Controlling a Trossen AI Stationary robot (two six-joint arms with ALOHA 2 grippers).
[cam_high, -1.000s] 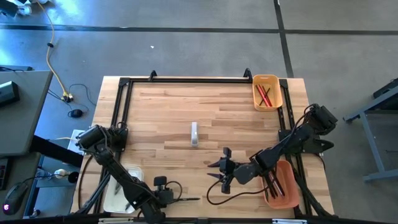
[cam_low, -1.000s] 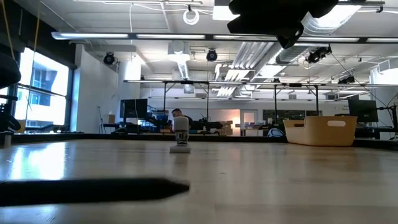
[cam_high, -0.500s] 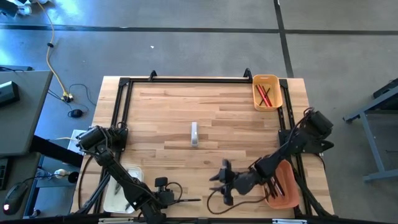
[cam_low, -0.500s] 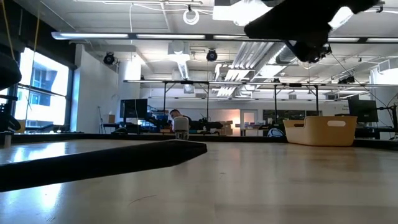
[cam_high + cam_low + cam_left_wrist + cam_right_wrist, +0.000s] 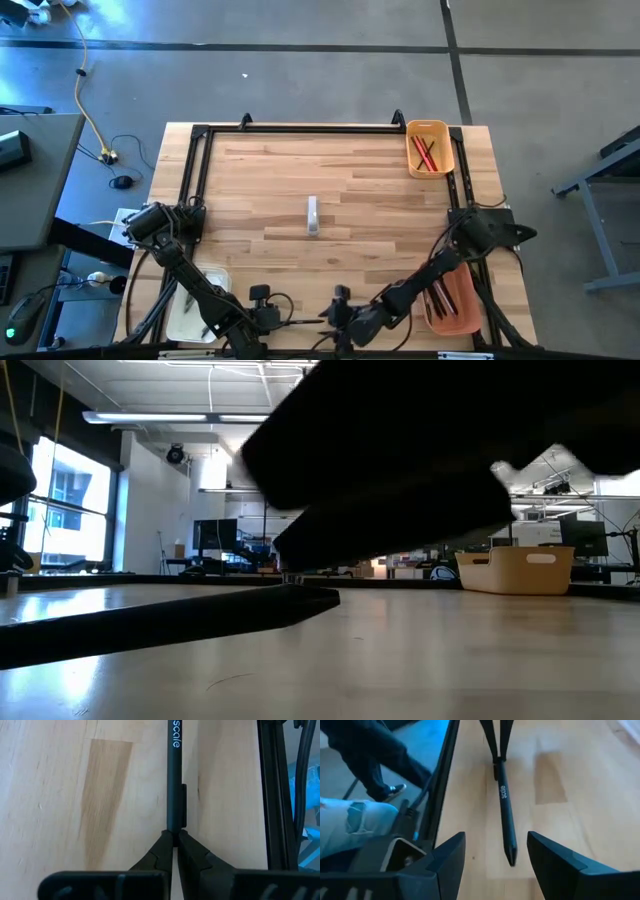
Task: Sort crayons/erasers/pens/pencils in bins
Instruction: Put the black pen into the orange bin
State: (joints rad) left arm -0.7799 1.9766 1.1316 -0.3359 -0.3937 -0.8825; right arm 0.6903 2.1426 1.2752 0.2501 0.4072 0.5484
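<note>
A black pen [image 5: 300, 321] lies near the table's near edge, lettered "scale" [image 5: 176, 735], with its tip [image 5: 511, 862] pointing toward the table's right. My left gripper [image 5: 173, 834] is shut on its other end. My right gripper [image 5: 496, 845] has come in from the right and is open. Its fingers [image 5: 451, 852] stand on either side of the pen's tip without touching it. In the low view the pen [image 5: 150, 622] is a dark slanting bar under the right gripper's dark bulk [image 5: 400, 480]. My left gripper pinches the pen's clip end [image 5: 172, 827] between its two fingertips. The fingers slant down from the table's left, roughly in line with the pen. The pen sticks out beyond them toward the right. I cannot tell whether its tip rests on the wood.
A small yellow-orange bin [image 5: 428, 148] with red pencils stands at the far right corner. An orange bin [image 5: 455, 300] with sticks in it sits under my right arm. A cream-white bin [image 5: 190, 300] lies under my left arm. A small white block [image 5: 313, 215] stands mid-table.
My right gripper has gone down, toward the table's near edge and left, and now stands around the pen's tip. The pen has shifted in the left gripper's hold. In the low view it now slants, with its tip higher than before.
</note>
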